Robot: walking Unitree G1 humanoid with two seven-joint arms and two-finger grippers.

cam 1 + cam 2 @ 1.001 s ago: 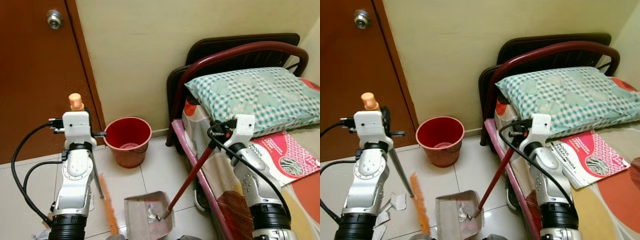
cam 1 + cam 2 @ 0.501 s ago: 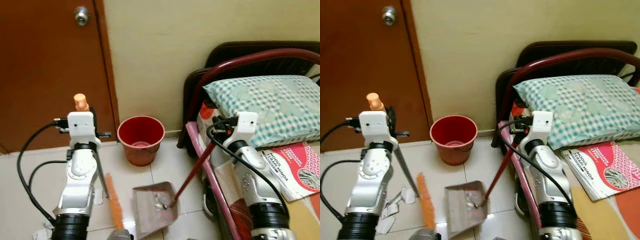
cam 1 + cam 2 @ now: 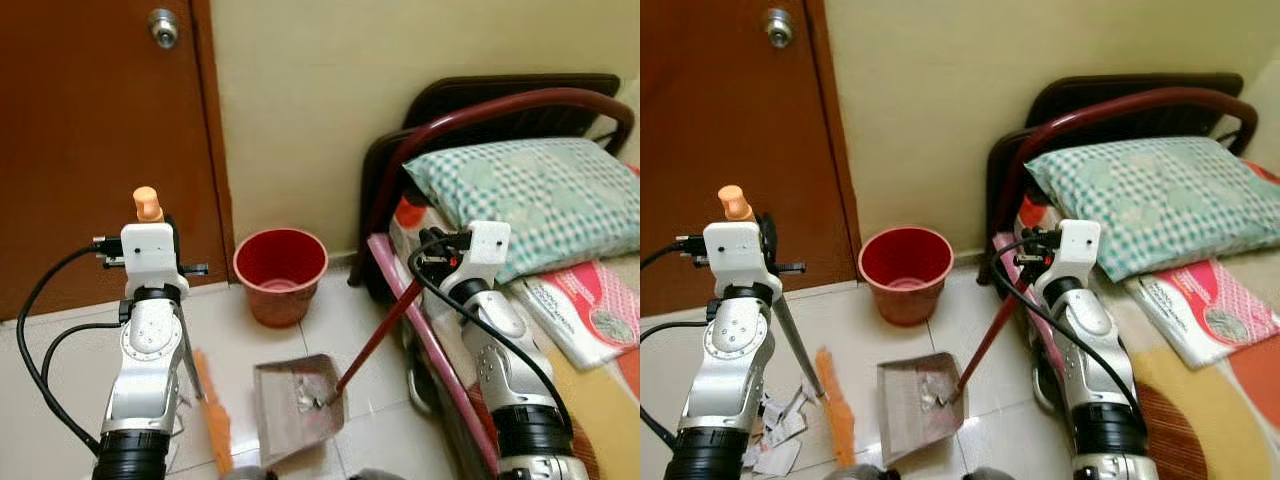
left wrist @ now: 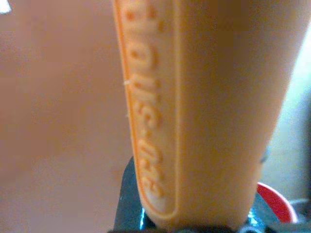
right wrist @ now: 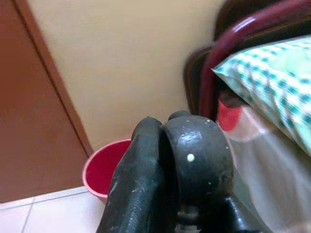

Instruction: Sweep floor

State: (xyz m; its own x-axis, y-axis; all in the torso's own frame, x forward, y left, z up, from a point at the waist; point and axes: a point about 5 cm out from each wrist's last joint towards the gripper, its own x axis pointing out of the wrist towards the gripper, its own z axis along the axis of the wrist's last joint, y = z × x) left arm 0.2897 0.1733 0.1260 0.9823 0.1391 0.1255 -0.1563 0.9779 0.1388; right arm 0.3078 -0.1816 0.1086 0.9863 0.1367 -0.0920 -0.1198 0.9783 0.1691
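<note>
My left gripper (image 3: 152,222) is shut on the broom's handle, just below its orange grip (image 4: 204,107). The grey shaft (image 3: 188,355) slants down to the orange bristles (image 3: 212,410) on the tiled floor. My right gripper (image 3: 440,268) is shut on the top of the dustpan's dark red handle (image 3: 375,335); the black handle end (image 5: 194,155) shows in the right wrist view. The grey dustpan (image 3: 295,405) sits low between the arms with paper scraps (image 3: 308,400) in it. More paper scraps (image 3: 775,435) lie on the floor by the broom.
A red bucket (image 3: 280,275) stands against the wall beyond the dustpan. The brown door (image 3: 100,130) is at the left. At the right is a bed with a dark red rail (image 3: 480,115), a checked pillow (image 3: 530,185) and a magazine (image 3: 590,310).
The whole picture has shifted as the camera turned left. Both grippers keep their hold, and the broom and dustpan stay much the same relative to the bucket.
</note>
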